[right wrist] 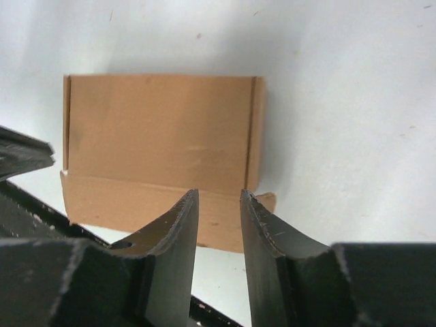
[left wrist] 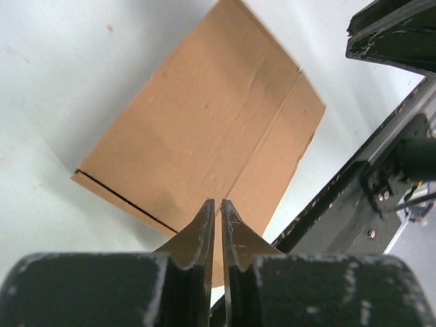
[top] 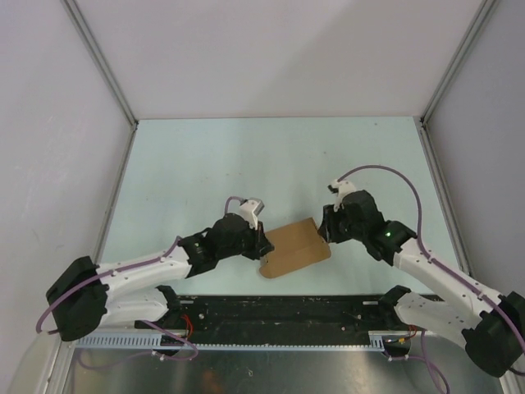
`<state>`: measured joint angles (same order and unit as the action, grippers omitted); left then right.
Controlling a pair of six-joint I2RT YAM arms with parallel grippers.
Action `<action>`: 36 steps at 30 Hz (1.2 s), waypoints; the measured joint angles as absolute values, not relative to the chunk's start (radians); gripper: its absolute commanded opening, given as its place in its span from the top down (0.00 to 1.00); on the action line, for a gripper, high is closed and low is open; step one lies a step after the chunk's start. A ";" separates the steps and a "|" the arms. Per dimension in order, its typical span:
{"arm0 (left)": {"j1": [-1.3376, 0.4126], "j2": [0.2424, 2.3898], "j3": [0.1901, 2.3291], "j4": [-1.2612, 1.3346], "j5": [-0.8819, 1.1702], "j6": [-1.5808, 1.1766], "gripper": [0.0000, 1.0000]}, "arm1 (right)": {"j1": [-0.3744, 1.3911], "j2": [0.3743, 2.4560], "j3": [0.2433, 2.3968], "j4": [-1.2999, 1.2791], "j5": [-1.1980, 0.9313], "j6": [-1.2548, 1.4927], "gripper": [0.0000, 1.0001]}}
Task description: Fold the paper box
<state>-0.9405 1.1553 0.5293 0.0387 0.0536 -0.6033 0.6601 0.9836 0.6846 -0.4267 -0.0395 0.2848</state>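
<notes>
Far L, the L arm (top: 139,275) is reaching in from the near-L corner of the bench (top: 205,164), angling toward centre. The L pincer (left wrist: 217,202) is clenched almost fully, its fingers (left wrist: 199,235) leaving only a thin slit. Its tips are hovering over the near-L edge of the paper box (top: 297,246). Can't tell if they're touching or pinching cardboard there.

The paper box is lying at bench centre, btwn the two pincers and just beyond the black rail (top: 279,310) that's running along the near edge. It's looking like a low, folded brown carton w/ a broad panel facing up. In the L wrist view a crease is running down that panel near one side, and a dark seam is showing along the lower-L edge. In the R wrist view a narrow strip is sitting past a crease on the R. A lower panel is sticking out toward the camera, w/ a rounded tab at its R corner.

The R pincer (right wrist: 219,194) is released, its fingers (right wrist: 269,235) standing apart and the box showing through the gap. It's gripping nothing. From above, it's sitting right at the box's R end; touching or not, can't tell. The R arm (top: 435,275) is coming in from the near-R corner, a green light (top: 385,235) glowing on it and a purple cable (top: 385,170) looping over the wrist.
</notes>
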 measured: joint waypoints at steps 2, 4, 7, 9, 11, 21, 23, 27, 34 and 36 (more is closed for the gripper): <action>-0.941 1.117 0.529 0.037 0.027 -0.605 0.82 | 0.617 0.960 0.685 -0.423 -0.039 0.284 0.60; -0.941 1.091 0.529 0.037 0.001 -0.608 0.81 | 0.573 0.955 0.685 -0.415 -0.046 0.283 0.57; -0.941 1.093 0.530 0.032 -0.023 -0.614 0.79 | 0.529 0.973 0.685 -0.405 -0.062 0.282 0.52; -0.941 1.108 0.530 0.013 -0.033 -0.622 0.76 | 0.513 1.002 0.685 -0.389 -0.080 0.277 0.48; -0.941 1.119 0.530 -0.010 -0.043 -0.632 0.69 | 0.502 1.040 0.685 -0.371 -0.104 0.274 0.47; -0.941 1.066 0.453 -0.031 -0.081 -0.748 0.51 | 0.495 1.197 0.685 -0.276 -0.191 0.251 0.45; -0.942 1.060 0.437 -0.036 -0.093 -0.771 0.49 | 0.495 1.224 0.685 -0.263 -0.194 0.249 0.44; -0.942 1.060 0.424 -0.039 -0.110 -0.806 0.35 | 0.500 1.245 0.685 -0.257 -0.192 0.241 0.43; -0.942 1.083 0.422 -0.038 -0.132 -0.842 0.33 | 0.503 1.261 0.685 -0.245 -0.189 0.230 0.43; -0.942 1.105 0.422 -0.035 -0.132 -0.848 0.34 | 0.503 1.272 0.685 -0.239 -0.190 0.231 0.43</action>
<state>-0.9424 1.1049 0.4225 -0.0349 -0.1322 -0.8478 0.5030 1.2720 0.6846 -0.2386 -0.1898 0.2306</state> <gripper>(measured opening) 0.671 0.571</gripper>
